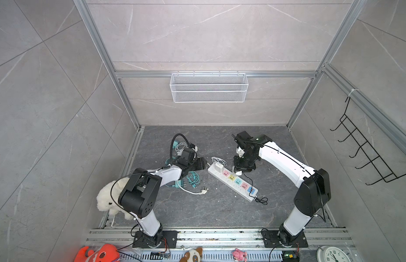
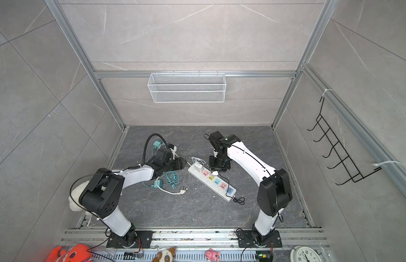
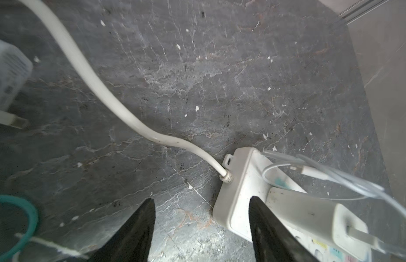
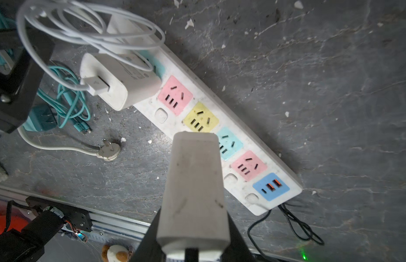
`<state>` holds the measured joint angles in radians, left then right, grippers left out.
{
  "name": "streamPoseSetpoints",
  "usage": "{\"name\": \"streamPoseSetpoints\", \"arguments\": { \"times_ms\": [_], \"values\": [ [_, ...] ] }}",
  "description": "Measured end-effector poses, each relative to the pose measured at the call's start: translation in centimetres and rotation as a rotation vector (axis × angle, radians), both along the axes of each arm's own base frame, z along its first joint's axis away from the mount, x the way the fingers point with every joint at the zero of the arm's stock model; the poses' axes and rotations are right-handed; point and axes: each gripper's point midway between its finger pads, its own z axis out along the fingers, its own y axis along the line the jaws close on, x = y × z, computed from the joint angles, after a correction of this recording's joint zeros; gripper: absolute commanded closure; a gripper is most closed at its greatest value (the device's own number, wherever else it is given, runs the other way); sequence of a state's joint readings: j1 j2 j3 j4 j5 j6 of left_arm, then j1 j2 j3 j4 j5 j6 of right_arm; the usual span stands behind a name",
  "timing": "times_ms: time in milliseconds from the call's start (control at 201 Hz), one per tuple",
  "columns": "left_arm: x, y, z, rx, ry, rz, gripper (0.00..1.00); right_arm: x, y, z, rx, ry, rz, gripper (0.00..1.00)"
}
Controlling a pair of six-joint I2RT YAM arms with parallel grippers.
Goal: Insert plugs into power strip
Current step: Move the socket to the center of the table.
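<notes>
The power strip (image 1: pixel 233 184) (image 2: pixel 211 181) lies slantwise on the dark floor, a white plug (image 1: pixel 219 167) (image 4: pixel 120 84) seated in its teal socket by the cord end. My right gripper (image 1: pixel 238 170) (image 4: pixel 193 226) is shut on another white plug (image 4: pixel 194 181), which hangs just above the yellow socket (image 4: pixel 201 118). My left gripper (image 1: pixel 203 164) (image 3: pixel 201 199) is open at the strip's cord end (image 3: pixel 238 204), one finger (image 3: pixel 265 226) over the strip and the other over the floor. Teal plugs (image 1: pixel 174 184) (image 1: pixel 175 144) and a white plug (image 1: pixel 194 148) lie by the left arm.
The strip's thick cord (image 3: pixel 106 95) ends in a pronged plug (image 1: pixel 203 191). A thin black cable (image 1: pixel 261 200) curls off the strip's near end. A white plush toy (image 1: pixel 106 197) sits at the left edge. A wire basket (image 1: pixel 209 87) hangs on the back wall.
</notes>
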<state>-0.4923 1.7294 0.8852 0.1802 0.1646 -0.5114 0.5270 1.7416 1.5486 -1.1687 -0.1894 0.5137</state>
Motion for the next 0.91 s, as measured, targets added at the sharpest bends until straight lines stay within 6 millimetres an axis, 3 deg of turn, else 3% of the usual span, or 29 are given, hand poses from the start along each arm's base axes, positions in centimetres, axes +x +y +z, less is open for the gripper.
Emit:
{"name": "streamPoseSetpoints", "arguments": {
  "times_ms": [209, 493, 761, 906],
  "values": [
    [0.4, -1.9, -2.3, 0.015, 0.026, -0.033, 0.37, -0.3, 0.4, -0.2, 0.019, 0.026, -0.007, 0.91],
    [1.0, -4.0, -1.6, -0.001, -0.005, -0.064, 0.4, -0.2, 0.6, -0.6, 0.028, 0.032, -0.002, 0.94],
    [-1.1, -6.9, -2.3, 0.002, -0.011, -0.112, 0.44, -0.1, 0.7, -1.0, 0.028, 0.028, -0.002, 1.0],
    [-3.5, -8.4, -2.4, -0.005, -0.028, -0.124, 0.45, -0.4, 0.2, -0.9, 0.014, 0.024, -0.005, 1.0]
  ]
}}
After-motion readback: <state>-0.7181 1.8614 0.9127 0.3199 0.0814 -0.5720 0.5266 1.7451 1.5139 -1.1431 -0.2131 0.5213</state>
